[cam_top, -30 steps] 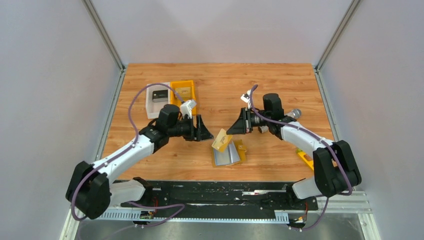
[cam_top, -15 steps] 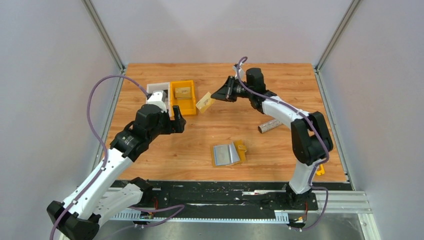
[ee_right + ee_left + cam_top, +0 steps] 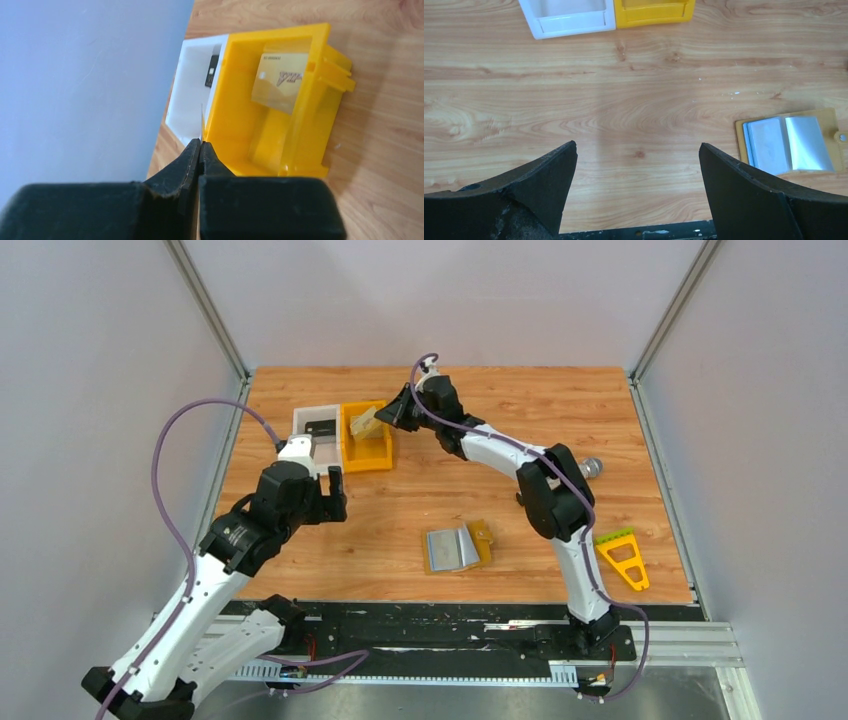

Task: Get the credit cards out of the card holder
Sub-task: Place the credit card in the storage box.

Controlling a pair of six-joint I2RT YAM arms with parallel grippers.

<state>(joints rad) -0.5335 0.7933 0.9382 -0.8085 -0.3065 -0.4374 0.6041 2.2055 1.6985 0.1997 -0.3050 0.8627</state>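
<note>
Closest to the arm bases, the card holder (image 3: 458,547) lies open and flat on the bench (image 3: 450,480), blue panels up, near the front edge and roughly mid-width. In the left wrist view it sits hard against the right border, with its snap tab clipped by the frame. Can't tell if anything's tucked in the panels, they just glare.

Over by the front right corner there's a flat yellow tool (image 3: 625,558). A silver roll (image 3: 591,467) is mostly hidden behind the right arm's elbow.

The left hand (image 3: 637,150) hovers over bare wood left of the holder, fingers spread wide apart, nothing in them. There's lots of open wood between the two.

Further back, a white bin (image 3: 300,445) and an orange bin (image 3: 368,462) stand touching side by side. Something black sits in the white one, too small to make out.

The right hand (image 3: 201,145) is farthest out, pinched together on a credit card (image 3: 202,117) seen edge-on above the wall where the two bins meet. A second card (image 3: 280,80) leans inside the orange bin.
</note>
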